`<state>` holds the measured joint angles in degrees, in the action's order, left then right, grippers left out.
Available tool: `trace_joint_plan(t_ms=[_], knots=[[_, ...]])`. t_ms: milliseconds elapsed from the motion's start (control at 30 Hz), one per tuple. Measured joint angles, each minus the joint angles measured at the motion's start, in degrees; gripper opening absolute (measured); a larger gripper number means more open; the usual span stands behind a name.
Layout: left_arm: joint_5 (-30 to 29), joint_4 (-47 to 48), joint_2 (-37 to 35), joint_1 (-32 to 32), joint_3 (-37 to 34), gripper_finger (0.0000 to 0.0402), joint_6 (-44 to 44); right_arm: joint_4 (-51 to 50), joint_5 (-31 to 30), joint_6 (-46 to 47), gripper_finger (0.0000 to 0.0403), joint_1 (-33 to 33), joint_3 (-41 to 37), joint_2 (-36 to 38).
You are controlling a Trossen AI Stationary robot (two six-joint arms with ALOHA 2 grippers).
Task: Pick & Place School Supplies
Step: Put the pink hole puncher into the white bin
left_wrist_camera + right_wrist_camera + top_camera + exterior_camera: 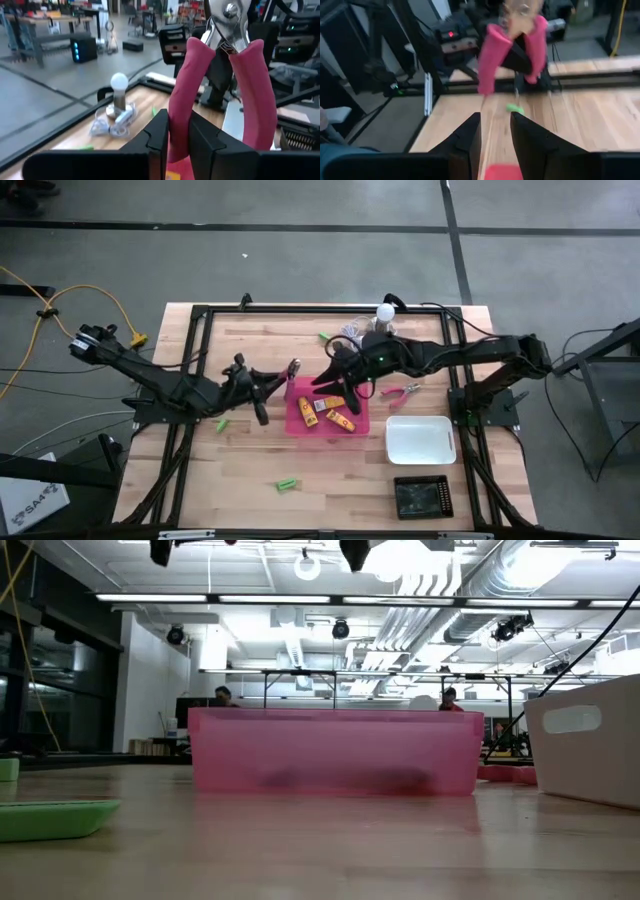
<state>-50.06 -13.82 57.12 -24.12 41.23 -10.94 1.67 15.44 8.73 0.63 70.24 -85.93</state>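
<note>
Pliers with pink handles sit clamped in the left claw beside the pink tray; right claw gapes empty.

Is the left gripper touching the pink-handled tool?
Touching. The left wrist view shows the left gripper with its fingers clamped on one handle of the pink-handled tool, no gap between them and the handle.
</note>
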Motion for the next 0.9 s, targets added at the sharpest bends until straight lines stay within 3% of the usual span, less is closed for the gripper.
trace_joint_plan(t_ms=[233, 633, 900], knots=[[0.44, -7.07, 2.21, 0.8, 0.01, 0.0045, 3.68, 5.78, -2.26, -3.48, 0.0094, -2.18, 0.0, 0.0], [0.79, -19.72, 9.34, 1.84, 0.04, 0.0045, 10.03, 5.83, -5.46, -4.48, 0.0094, -3.26, 0.0, 0.0], [2.59, -21.18, 9.92, 1.84, 0.04, 0.0045, 10.58, 5.75, -4.79, -4.48, 0.0094, -3.26, 0.0, 0.0]])
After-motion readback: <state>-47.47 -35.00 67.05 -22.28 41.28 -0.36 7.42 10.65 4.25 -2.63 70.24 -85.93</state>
